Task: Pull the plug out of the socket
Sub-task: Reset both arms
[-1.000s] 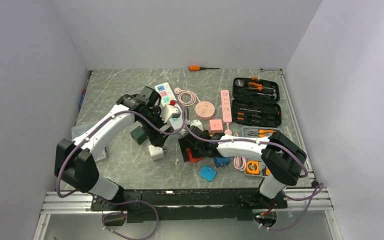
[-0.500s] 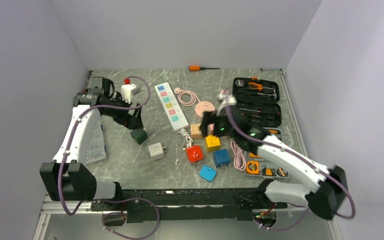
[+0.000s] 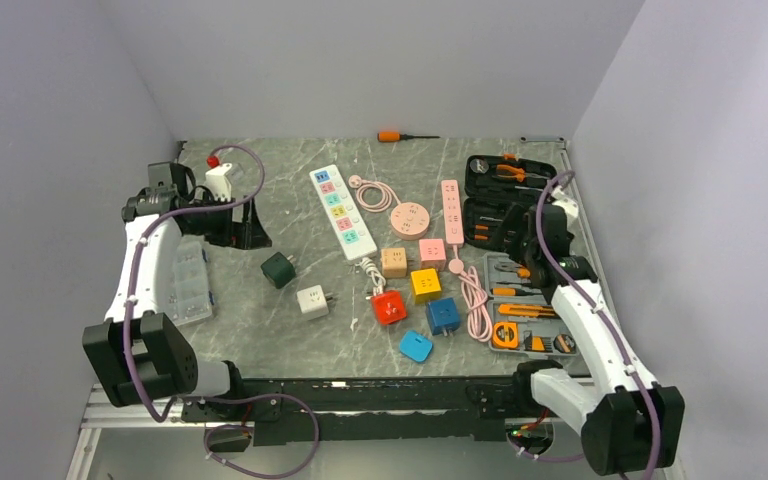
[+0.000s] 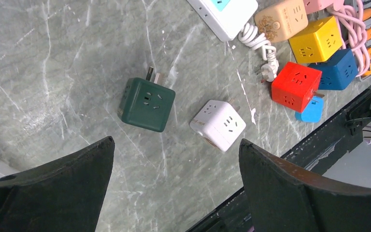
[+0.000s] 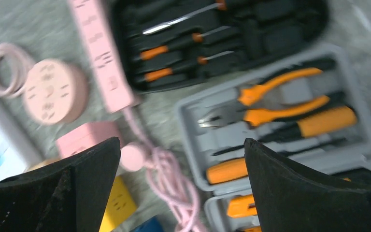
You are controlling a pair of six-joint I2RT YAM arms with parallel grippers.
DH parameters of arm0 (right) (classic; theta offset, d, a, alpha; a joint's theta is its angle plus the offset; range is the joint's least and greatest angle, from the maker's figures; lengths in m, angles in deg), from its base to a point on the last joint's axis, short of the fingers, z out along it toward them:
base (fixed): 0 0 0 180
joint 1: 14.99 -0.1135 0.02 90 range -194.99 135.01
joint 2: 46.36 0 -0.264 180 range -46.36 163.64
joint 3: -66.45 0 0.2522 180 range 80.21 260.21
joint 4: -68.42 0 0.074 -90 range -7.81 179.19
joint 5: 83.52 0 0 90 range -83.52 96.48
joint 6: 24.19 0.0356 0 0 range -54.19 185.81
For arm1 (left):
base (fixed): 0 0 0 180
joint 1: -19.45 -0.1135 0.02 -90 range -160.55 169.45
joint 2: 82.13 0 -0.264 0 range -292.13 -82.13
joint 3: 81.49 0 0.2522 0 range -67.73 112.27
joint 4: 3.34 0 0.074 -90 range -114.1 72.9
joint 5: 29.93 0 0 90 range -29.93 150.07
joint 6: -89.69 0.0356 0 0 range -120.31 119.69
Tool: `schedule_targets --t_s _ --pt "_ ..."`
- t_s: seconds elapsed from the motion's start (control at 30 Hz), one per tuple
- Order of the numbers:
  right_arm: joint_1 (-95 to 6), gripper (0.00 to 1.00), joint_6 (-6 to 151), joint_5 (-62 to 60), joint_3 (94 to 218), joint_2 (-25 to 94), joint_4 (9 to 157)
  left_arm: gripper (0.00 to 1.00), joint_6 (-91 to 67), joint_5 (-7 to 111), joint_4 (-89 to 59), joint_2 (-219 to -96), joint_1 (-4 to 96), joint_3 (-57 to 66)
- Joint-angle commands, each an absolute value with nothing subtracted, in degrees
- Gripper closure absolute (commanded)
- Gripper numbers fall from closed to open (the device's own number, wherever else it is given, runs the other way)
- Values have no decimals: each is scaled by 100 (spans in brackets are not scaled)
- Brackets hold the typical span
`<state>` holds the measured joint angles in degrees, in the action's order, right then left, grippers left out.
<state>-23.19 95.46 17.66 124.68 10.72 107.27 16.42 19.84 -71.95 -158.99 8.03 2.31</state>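
Plug-bearing white plastic cube adapter (image 4: pixel 218 124) lies on the grey marble table (image 4: pixel 53 58) beneath the left pincer (image 4: pixel 176 145), just beside but apart from the dark green cube socket (image 4: pixel 146 104); both pincers gape empty, the right pincer (image 5: pixel 182 142) above a grey plastic tool case (image 5: pixel 187 123); unplugging looks finished; next, probably just parking the arms.

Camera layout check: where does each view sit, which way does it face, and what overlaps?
Top external: above and behind the bases, looking down on the table; left arm and right arm show whole.
Left wrist: looks down through the open left gripper at the green cube socket and white cube socket.
Right wrist: blurred, looks down through the open right gripper at the grey tool case and pink power strip.
Shared: all four items also appear in the top view.
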Motion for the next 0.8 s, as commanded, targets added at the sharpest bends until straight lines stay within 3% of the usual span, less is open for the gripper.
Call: schedule_targets --t_s 0.0,0.23,0.4,0.67,0.77 --pt "-1887 0 10158 2650 12042 863 10369 1 1431 1882 -6902 -15942 752 119" --pt "-1883 0 9706 3608 11570 540 9370 1 857 3143 -6482 -16044 754 -157" --pt "-1884 0 9371 3788 11048 360 8092 0 570 3395 -6235 -16130 759 -596" --pt "-1877 0 8705 4234 10188 881 6296 1 321 4771 -3811 -15701 779 -1890" --pt "-1884 0 8008 3927 9365 648 4795 1 296 5082 -2656 -15457 777 -2502"
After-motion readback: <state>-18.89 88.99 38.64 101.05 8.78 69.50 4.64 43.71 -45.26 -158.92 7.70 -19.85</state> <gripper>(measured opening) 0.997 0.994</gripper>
